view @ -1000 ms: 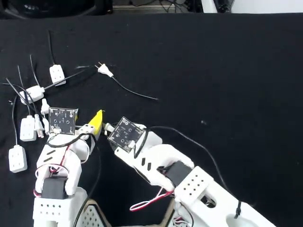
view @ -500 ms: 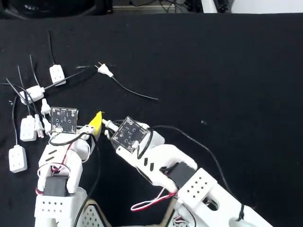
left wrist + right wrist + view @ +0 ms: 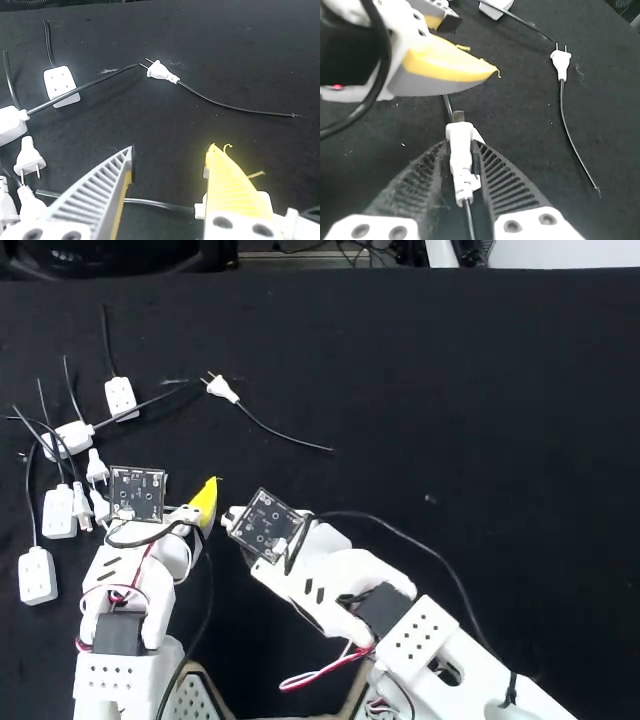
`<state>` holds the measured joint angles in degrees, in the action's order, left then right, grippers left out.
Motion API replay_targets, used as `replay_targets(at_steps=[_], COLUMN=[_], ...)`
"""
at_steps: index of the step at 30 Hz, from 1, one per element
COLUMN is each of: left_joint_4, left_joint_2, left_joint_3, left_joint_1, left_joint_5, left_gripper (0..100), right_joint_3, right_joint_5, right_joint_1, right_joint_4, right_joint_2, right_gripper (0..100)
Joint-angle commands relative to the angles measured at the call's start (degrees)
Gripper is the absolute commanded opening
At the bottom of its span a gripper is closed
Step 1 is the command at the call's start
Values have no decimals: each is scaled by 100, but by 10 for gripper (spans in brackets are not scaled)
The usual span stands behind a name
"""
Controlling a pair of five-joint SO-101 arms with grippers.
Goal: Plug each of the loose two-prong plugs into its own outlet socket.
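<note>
The right gripper point(image 3: 462, 148), clamped on a white two-prong plug point(image 3: 462, 167), has eased back nearward from the wide-open left gripper point(image 3: 171, 150), so the plug is carried but not yet socketed.

Right and far worktop point(image 3: 480, 390) bare: wide passage. Left edge crowded with sockets point(image 3: 37, 575) and cords point(image 3: 85, 87). Loose plug point(image 3: 221, 389) and trailing cord point(image 3: 235, 107) crossed far-left middle. Left end effector point(image 3: 171, 147), fingers apart, stood just beside right end effector point(image 3: 461, 145) clamping held plug point(image 3: 460, 165); only narrow gap between them.
</note>
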<state>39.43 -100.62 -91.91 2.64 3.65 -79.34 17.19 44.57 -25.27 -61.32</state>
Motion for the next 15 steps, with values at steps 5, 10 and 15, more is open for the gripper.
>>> replay_targets(at_steps=[5,10,15], left_joint_4=[-202,-9,114], left_joint_2=[-9,79,1108], left_joint_3=[110,251,840], left_joint_1=[374,435,426], left_joint_5=[-440,-651,-642], left_gripper=[238,238,238], right_joint_3=[1270,1982,2563], right_joint_5=[-1037,-1125,-1125], right_joint_1=[-976,-1099,-1090], right_joint_4=[-1108,-1714,-2031], right_joint_2=[-92,743,2000], right_gripper=[11,11,11])
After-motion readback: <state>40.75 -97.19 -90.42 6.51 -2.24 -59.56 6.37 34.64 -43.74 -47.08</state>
